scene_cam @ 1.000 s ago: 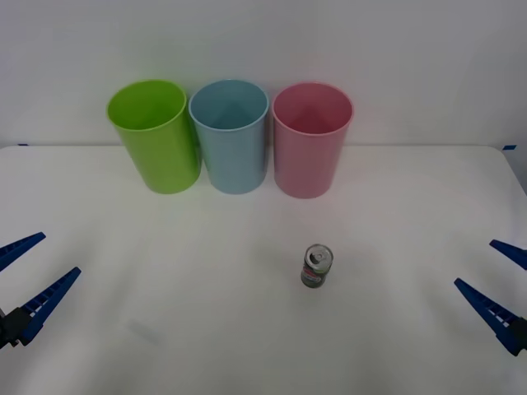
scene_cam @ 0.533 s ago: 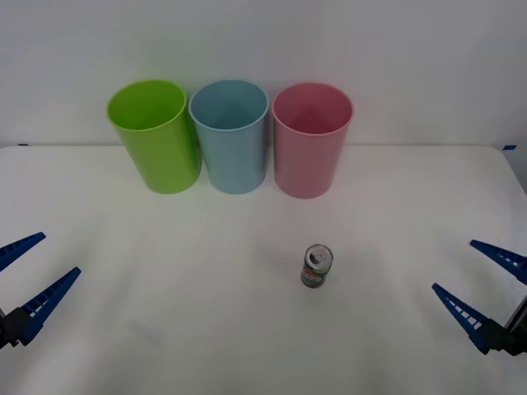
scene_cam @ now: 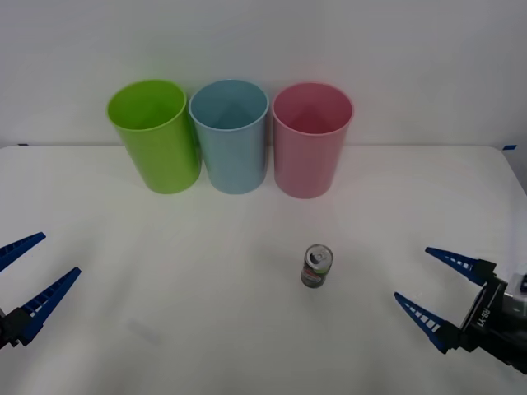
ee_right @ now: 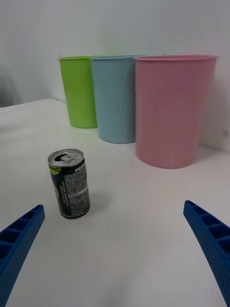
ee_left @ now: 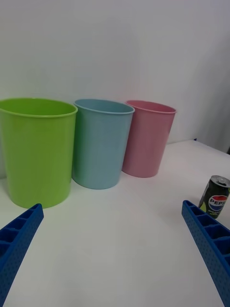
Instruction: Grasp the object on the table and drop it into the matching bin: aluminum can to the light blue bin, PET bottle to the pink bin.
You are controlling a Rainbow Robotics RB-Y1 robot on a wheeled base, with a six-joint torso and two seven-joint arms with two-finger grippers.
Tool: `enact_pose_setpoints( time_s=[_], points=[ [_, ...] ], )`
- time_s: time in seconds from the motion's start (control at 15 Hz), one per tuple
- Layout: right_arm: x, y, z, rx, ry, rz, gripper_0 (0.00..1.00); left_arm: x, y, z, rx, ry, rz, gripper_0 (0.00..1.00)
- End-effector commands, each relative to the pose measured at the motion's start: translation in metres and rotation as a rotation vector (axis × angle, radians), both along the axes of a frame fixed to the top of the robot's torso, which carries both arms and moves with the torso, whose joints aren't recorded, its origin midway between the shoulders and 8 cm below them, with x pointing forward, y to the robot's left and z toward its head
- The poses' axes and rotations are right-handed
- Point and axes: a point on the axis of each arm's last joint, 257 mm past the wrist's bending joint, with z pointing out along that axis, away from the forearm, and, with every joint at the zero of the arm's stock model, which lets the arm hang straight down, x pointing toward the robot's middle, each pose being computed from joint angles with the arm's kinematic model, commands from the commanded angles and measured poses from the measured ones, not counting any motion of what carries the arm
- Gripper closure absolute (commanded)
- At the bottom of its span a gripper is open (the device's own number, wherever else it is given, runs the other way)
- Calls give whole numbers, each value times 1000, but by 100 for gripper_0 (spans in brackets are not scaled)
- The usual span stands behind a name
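- can [scene_cam: 316, 266] upright on white desk [scene_cam: 165, 271], in front of pink bin [scene_cam: 312, 151], untouched
- right claw [scene_cam: 436, 288] released, near can; left claw [scene_cam: 29, 271] released, parked at left edge
- should center fingers around can's middle, clench gently, then carry to light blue bin [scene_cam: 231, 136]

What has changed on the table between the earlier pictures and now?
The right gripper, open, moved inward from the table's right edge toward the aluminum can without touching it. Nothing was grasped or released. The left gripper, the can, the lime green bin, the light blue bin and the pink bin stayed in place.
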Motion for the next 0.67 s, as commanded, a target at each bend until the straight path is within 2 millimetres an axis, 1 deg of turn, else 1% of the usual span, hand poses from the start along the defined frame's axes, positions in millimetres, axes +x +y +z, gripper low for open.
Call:
enact_pose_setpoints(
  time_s=[0.07, 0.47, 0.67],
  points=[
    [6, 15, -11, 7, 17, 32, 0, 0, 0, 0, 0, 0, 0, 0],
    [19, 59, -40, -3, 68, 78, 0, 0, 0, 0, 0, 0, 0, 0],
    [25, 80, -49, -19, 80, 92, 0, 0, 0, 0, 0, 0, 0, 0]
  ],
)
